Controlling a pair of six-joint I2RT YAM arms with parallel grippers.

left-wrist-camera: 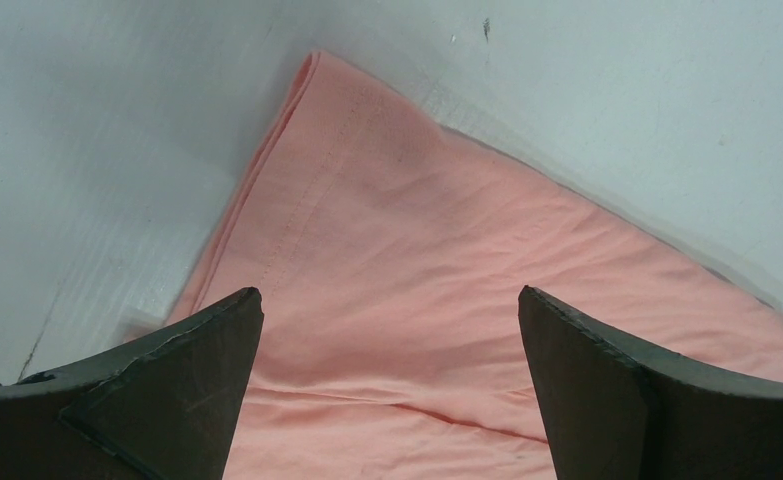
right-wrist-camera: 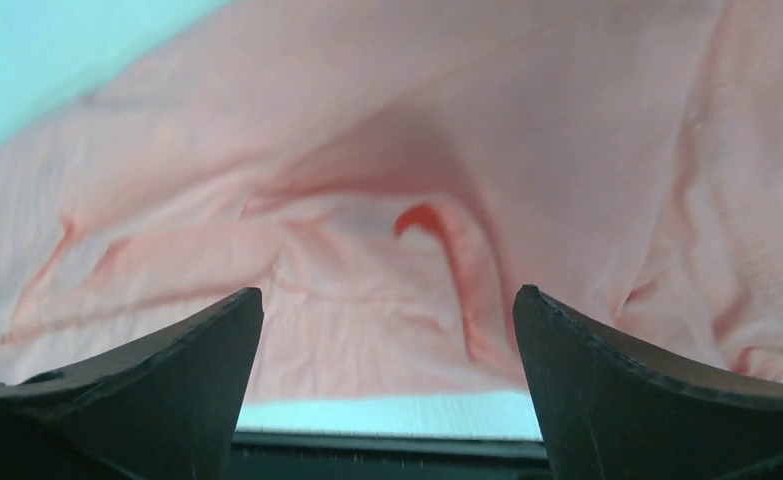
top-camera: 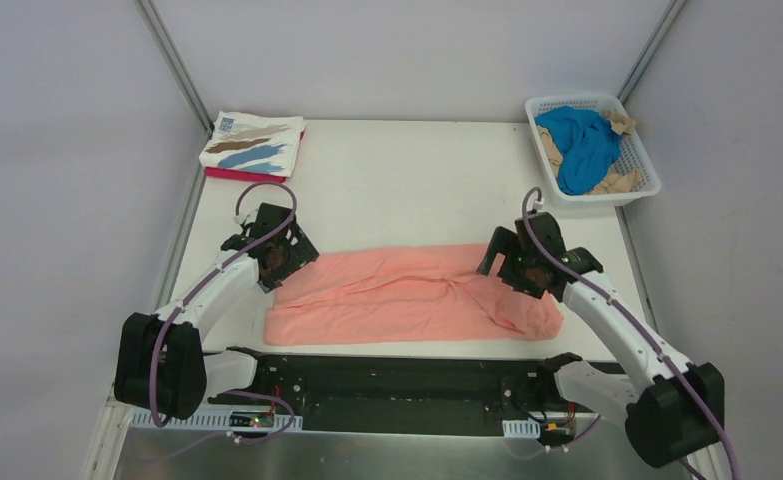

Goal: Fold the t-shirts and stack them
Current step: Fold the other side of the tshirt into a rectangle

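Observation:
A salmon-pink t-shirt point(top-camera: 407, 296) lies folded into a wide band across the near middle of the table. My left gripper point(top-camera: 285, 262) is open and empty just above its far left corner; the left wrist view shows that corner point(left-wrist-camera: 407, 230) between the open fingers point(left-wrist-camera: 167, 380). My right gripper point(top-camera: 512, 272) is open and empty above the shirt's rumpled right end point(right-wrist-camera: 387, 230). A folded white t-shirt with brown and blue brushstrokes point(top-camera: 252, 144) lies on a folded magenta one point(top-camera: 242, 174) at the far left. A bright blue t-shirt point(top-camera: 582, 145) and a tan one point(top-camera: 615, 182) lie in the basket.
A white plastic lattice basket point(top-camera: 647, 185) stands at the far right corner. Grey walls and metal posts enclose the white table point(top-camera: 407, 190). A black rail point(top-camera: 397, 375) runs along the near edge between the arm bases.

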